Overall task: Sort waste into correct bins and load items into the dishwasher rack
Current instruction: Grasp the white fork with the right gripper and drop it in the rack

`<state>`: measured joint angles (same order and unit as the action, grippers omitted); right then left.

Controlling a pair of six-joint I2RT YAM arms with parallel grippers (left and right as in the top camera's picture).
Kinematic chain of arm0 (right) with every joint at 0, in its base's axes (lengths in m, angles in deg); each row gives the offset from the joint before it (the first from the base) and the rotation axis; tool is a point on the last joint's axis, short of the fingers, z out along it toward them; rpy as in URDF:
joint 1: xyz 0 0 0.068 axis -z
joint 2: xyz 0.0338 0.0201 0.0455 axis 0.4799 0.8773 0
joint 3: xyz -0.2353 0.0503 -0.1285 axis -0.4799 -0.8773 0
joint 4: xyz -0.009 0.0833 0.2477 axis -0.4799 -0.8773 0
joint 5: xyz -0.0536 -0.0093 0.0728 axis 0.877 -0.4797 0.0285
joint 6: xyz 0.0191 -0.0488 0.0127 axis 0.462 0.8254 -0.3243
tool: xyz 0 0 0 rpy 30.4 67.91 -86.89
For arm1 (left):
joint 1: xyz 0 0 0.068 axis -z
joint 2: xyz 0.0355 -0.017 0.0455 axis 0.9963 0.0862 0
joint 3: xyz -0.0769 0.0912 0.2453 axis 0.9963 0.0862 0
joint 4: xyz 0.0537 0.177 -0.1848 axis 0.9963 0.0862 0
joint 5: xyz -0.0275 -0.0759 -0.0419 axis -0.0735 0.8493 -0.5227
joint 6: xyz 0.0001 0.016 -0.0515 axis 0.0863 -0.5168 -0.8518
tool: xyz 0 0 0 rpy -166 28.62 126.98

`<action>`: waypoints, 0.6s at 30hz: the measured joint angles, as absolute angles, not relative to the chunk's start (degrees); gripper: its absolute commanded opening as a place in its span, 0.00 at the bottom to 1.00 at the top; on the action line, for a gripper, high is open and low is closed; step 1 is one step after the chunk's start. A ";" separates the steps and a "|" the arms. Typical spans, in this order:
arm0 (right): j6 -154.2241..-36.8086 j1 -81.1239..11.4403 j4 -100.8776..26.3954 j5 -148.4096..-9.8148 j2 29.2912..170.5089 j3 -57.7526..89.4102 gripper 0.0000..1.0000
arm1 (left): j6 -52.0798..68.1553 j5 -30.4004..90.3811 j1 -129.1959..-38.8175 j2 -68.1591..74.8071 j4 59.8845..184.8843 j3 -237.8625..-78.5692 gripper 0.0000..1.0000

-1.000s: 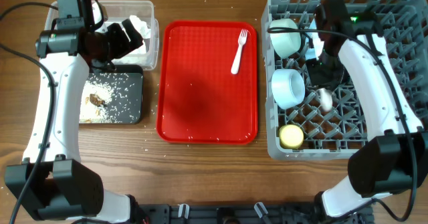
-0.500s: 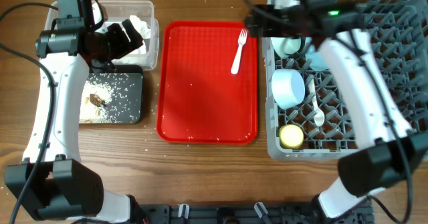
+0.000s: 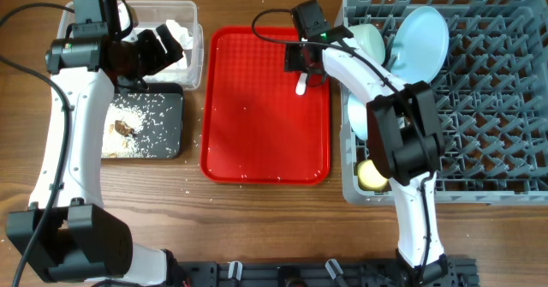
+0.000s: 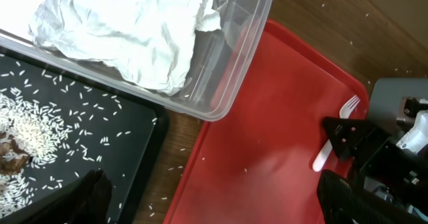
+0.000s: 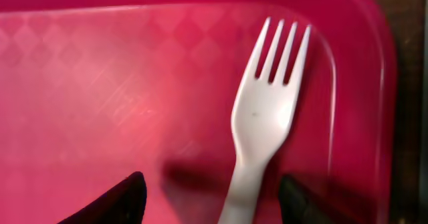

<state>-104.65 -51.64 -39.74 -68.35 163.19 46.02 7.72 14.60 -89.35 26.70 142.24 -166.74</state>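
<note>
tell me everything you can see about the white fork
The white fork is plain matte plastic with four tines and looks clean. It lies flat on the red tray near its far right corner, tines pointing away from the robot. The open right gripper hangs over its handle, one finger on each side, neither clearly touching it.

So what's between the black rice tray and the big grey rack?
The red serving tray, seen in the overhead view. The white fork lies on it, with the right gripper over it.
</note>
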 measured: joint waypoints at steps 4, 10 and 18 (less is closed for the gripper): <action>-103.06 -51.51 -38.91 -67.17 163.86 46.05 0.04 | 7.72 14.60 -89.35 26.70 142.24 -166.74 1.00; -95.87 -51.46 -46.17 -71.89 162.99 46.99 0.04 | 7.72 14.62 -89.35 26.70 142.24 -166.74 1.00; -90.40 -48.03 -70.89 -73.18 131.28 45.52 0.04 | 7.72 14.60 -89.35 26.70 142.22 -166.74 1.00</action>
